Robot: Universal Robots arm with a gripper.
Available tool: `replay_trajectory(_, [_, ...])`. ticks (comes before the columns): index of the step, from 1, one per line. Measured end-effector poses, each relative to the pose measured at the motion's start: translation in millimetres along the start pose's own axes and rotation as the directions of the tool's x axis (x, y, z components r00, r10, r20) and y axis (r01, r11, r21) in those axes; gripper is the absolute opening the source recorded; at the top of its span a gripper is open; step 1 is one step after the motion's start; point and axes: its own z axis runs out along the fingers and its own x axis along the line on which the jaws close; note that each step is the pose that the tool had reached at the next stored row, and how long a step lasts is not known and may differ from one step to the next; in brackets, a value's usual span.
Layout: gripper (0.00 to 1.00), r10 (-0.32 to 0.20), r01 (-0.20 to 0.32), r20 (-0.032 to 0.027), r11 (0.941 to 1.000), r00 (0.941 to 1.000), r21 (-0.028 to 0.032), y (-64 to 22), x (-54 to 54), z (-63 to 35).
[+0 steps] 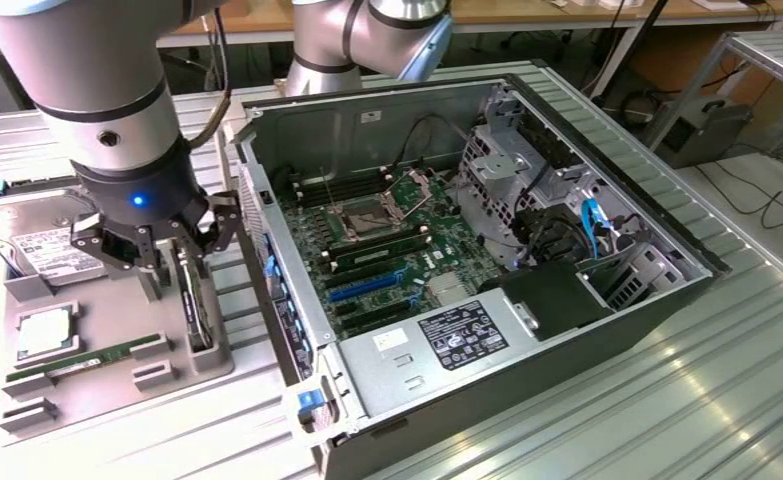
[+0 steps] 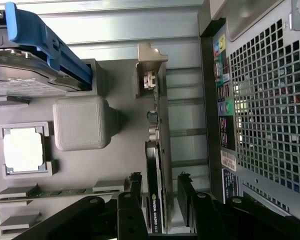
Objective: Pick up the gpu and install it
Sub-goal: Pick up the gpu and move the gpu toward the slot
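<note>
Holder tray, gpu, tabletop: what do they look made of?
Holder tray: probably plastic, matte gray; soft rounded edges and no shine, possibly printed. gpu: seen edge-on, a thin dark board with a black shroud, likely plastic, slightly glossy and carrying a printed label. Tabletop: ribbed sheet metal by the look, bare silvery finish with streaky reflections.

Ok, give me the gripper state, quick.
Gripper: open, its fingers down on either side of the gpu, which stands edge-on in the grey tray; not clamped on it.

arm (image 1: 91, 70): silver-grey tubes, grey joint caps | blue LED (image 1: 135, 201) on black wrist | hand (image 1: 172, 282): black, linked bars
</note>
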Motion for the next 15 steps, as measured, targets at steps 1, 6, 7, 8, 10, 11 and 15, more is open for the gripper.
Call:
replay_trajectory(1, [0.42,0.0,0.0,0.0023,1.0,1.0,-0.0002,-0.2,0.9,2.2])
replay_trajectory(6, [0.42,0.0,0.0,0.0078,1.0,1.0,-0.0005,-0.4,4.7,10.3])
replay_trajectory(7, [0.42,0.0,0.0,0.0084,1.0,1.0,-0.0006,-0.3,5.3,11.7])
replay_trajectory(8, [0.42,0.0,0.0,0.0091,1.0,1.0,-0.0007,-0.2,5.6,13.0])
replay_trajectory(10, [0.42,0.0,0.0,0.0101,1.0,0.9999,-0.0008,-0.1,5.9,16.9])
replay_trajectory(11, [0.42,0.0,0.0,0.0105,1.0,0.9999,-0.0008,0.0,6.0,18.5])
replay_trajectory(15, [0.42,0.0,0.0,0.0109,1.0,0.9999,-0.0008,0.2,6.3,23.3])
